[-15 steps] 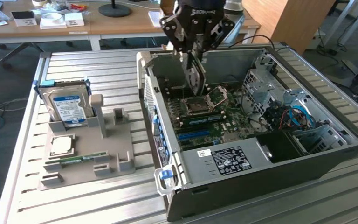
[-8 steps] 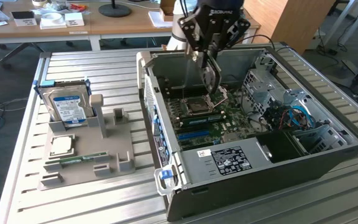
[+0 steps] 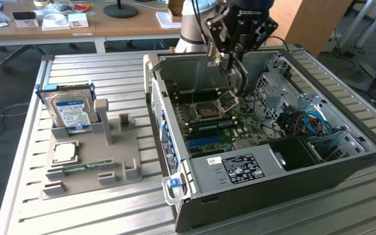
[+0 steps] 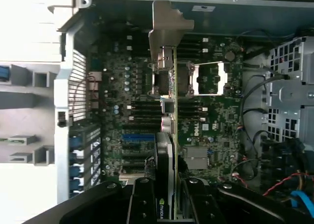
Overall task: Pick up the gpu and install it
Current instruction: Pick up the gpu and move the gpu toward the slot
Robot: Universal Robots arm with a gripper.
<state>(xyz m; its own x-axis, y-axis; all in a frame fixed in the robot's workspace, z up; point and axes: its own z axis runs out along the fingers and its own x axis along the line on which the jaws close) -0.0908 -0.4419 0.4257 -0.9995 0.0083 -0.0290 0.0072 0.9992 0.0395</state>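
Note:
The gpu hangs on edge above the open computer case, high over the motherboard and near the CPU socket. My gripper is shut on its upper edge. In the wrist view the gpu appears edge-on as a thin strip, with its grey metal end bracket toward the case's rear wall. The gripper clamps the card between its black fingers. The card hovers over the motherboard crosswise to the expansion slots, among them a blue slot.
On the exterior view's left, a grey fixture tray holds a silver hard drive with a blue label, a CPU and a green memory stick. Cables and a drive cage fill the case's right side. Desks stand behind.

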